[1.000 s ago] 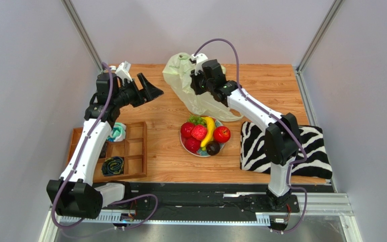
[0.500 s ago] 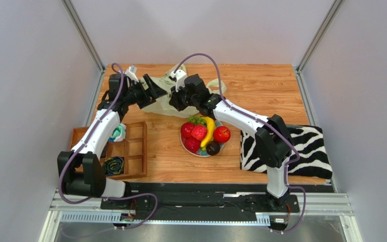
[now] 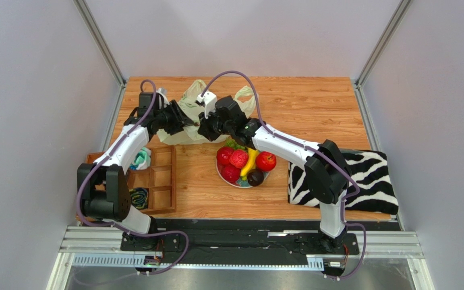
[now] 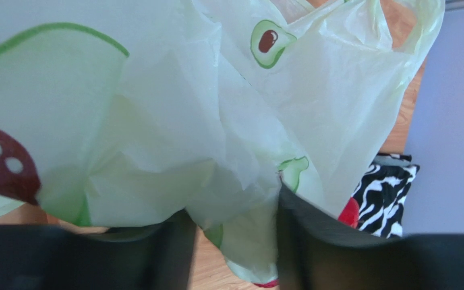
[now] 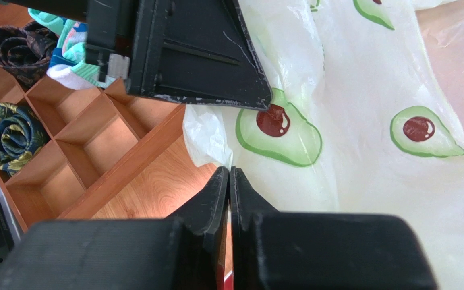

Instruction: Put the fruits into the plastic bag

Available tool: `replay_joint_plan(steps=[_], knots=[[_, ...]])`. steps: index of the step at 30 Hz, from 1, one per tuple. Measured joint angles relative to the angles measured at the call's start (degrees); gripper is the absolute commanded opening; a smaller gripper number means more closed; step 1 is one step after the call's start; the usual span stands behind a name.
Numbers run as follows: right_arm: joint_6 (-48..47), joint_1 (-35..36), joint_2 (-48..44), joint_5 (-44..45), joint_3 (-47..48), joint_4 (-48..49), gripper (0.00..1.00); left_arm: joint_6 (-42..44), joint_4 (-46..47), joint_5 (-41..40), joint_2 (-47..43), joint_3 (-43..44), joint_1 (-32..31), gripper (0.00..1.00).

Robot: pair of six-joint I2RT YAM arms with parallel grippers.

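Observation:
The pale green plastic bag (image 3: pixel 193 115) with avocado prints lies crumpled at the back left of the table. My right gripper (image 3: pixel 206 128) is shut, its tips (image 5: pixel 229 169) pinching the plastic bag (image 5: pixel 367 175) by its edge. My left gripper (image 3: pixel 179 118) faces it from the left, jaws apart, with a hanging fold of the plastic bag (image 4: pixel 156 121) between its fingers (image 4: pixel 231 202). The fruits sit on a plate (image 3: pixel 218 171): banana (image 3: pixel 251 158), red fruits (image 3: pixel 266 161), green grapes (image 3: pixel 235 144), a dark oval fruit (image 3: pixel 255 177).
A wooden divided tray (image 3: pixel 162 181) holding rolled teal cloth bundles (image 3: pixel 135 197) lies at the left, just below the left arm. A zebra-striped cloth (image 3: pixel 367 175) lies at the right. The two grippers are almost touching over the bag.
The right arm swung left and nearer, dragging the bag leftward across the table. The left gripper came in onto the bag and its jaws narrowed.

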Motion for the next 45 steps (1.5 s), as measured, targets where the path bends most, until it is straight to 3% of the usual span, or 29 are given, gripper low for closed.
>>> replay_joint_plan(steps=[3,4,6,9,13,21,27,33,39,45], knots=[[-0.17,0.04,-0.55,0.63,-0.26,-0.76,0.24,1.20,0.48,0.48,1.42,0.17,0.00,0.03],[-0.17,0.07,-0.74,1.38,-0.22,-1.44,0.30,1.49,0.72,0.63,1.68,0.17,-0.04,0.00],[-0.13,-0.04,-1.27,3.50,0.66,-4.61,0.46,2.73,1.38,0.90,1.77,0.17,-0.04,0.00],[0.44,-0.59,-1.97,5.55,3.08,-9.27,0.63,5.07,2.91,0.87,0.66,0.20,-0.04,0.00],[1.18,-2.82,-6.97,7.08,5.33,-13.81,0.76,7.98,6.29,1.46,-2.82,0.44,-0.04,0.00],[7.26,-12.79,-18.16,8.61,13.35,-15.72,0.78,13.77,15.45,10.01,-14.19,1.99,0.04,0.00],[14.99,-26.29,-19.21,-2.16,15.34,-16.35,0.78,14.23,18.84,22.60,-19.26,6.64,0.46,0.00],[21.77,-34.64,-16.28,-14.36,15.32,-19.41,0.79,12.11,19.45,37.16,-20.63,9.92,0.66,0.00],[25.70,-37.86,-15.30,-23.54,11.30,-19.34,0.80,11.56,15.10,45.94,-20.96,9.94,0.66,0.00],[32.09,-36.50,-12.94,-34.29,3.10,-12.37,0.80,10.97,12.79,50.10,-22.23,9.94,0.68,0.00]])
